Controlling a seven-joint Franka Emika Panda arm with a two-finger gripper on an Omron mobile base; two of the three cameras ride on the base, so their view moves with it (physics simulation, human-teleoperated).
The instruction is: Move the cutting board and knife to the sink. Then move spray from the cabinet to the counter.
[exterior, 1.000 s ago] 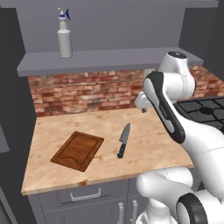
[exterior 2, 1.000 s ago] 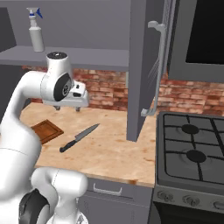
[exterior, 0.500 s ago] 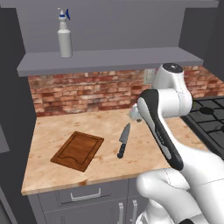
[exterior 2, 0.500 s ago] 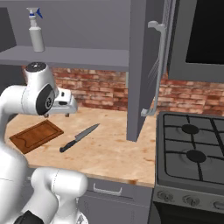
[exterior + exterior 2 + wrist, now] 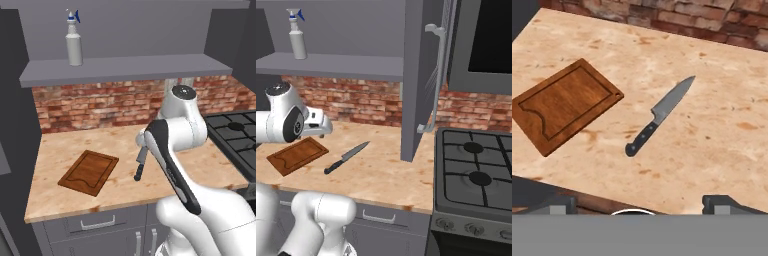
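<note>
First step just opening — gripper (image 5: 639, 202) spread wide and empty above the knife (image 5: 658, 116) and cutting board (image 5: 566, 105) — next, drop onto one.

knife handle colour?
Black, on the knife with its dark grey blade; clearest in the hand view.

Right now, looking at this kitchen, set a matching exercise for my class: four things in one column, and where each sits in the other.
Things:
1. spray bottle
2. cutting board
3. knife
4. stove

Places:
A. on the counter, left of the knife
B. right of the counter
C. on the grey shelf
D. on the counter, between board and stove

Pairs: 1-C, 2-A, 3-D, 4-B
</note>
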